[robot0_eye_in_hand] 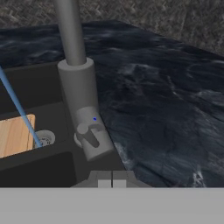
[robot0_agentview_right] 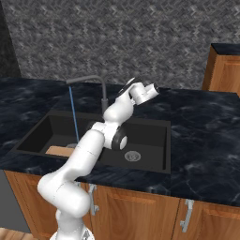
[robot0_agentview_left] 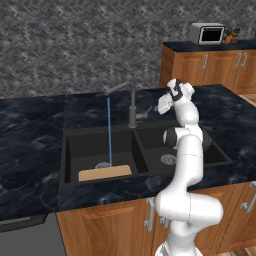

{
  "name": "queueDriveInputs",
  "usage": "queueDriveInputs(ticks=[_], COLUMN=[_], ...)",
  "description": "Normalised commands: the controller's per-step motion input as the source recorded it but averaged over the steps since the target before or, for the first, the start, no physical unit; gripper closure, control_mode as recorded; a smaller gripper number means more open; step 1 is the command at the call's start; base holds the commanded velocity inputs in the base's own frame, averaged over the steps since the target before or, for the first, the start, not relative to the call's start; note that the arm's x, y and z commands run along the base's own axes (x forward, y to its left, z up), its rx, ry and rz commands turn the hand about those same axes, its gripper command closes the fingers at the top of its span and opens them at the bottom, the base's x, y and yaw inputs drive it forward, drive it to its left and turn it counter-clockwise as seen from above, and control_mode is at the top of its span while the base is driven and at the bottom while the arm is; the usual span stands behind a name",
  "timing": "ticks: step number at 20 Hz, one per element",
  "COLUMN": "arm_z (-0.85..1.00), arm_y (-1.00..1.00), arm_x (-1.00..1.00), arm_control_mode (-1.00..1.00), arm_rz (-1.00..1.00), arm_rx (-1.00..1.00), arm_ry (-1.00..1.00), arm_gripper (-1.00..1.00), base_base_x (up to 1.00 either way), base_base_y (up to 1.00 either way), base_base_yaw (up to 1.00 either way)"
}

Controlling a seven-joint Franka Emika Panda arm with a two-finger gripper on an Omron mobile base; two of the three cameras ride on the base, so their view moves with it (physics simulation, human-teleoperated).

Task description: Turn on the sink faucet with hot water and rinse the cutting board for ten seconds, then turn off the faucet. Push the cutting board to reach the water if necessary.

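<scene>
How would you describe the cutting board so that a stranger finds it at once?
Look at the black double-basin sink set in the dark marble counter. In its left basin, against the front wall, lies the cutting board, beside the round drain. It is the sole light tan wooden thing among black surfaces.

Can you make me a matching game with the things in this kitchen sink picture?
Things:
1. cutting board
2. water
3. faucet
4. claw

Descriptions:
A. thin blue stream falling straight down
B. shut, close to the small side lever
C. flat and tan, lying in the left basin of the sink
D. dark grey post standing between the two basins

Pairs: 1-C, 2-A, 3-D, 4-B
</scene>
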Motion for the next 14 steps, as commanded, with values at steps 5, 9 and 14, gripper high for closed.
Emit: queueDriveInputs(ticks=[5,9,14], arm_z=[0.0,0.0,0.0], arm_y=[0.0,0.0,0.0], arm_x=[0.0,0.0,0.0], arm_control_mode=[-1.0,-1.0,-1.0], arm_rz=[0.0,0.0,0.0], arm_rx=[0.0,0.0,0.0], arm_ry=[0.0,0.0,0.0], arm_gripper=[1.0,1.0,1.0], base_base_x=[0.0,0.0,0.0], base_base_y=[0.0,0.0,0.0], base_base_yaw=[0.0,0.0,0.0])
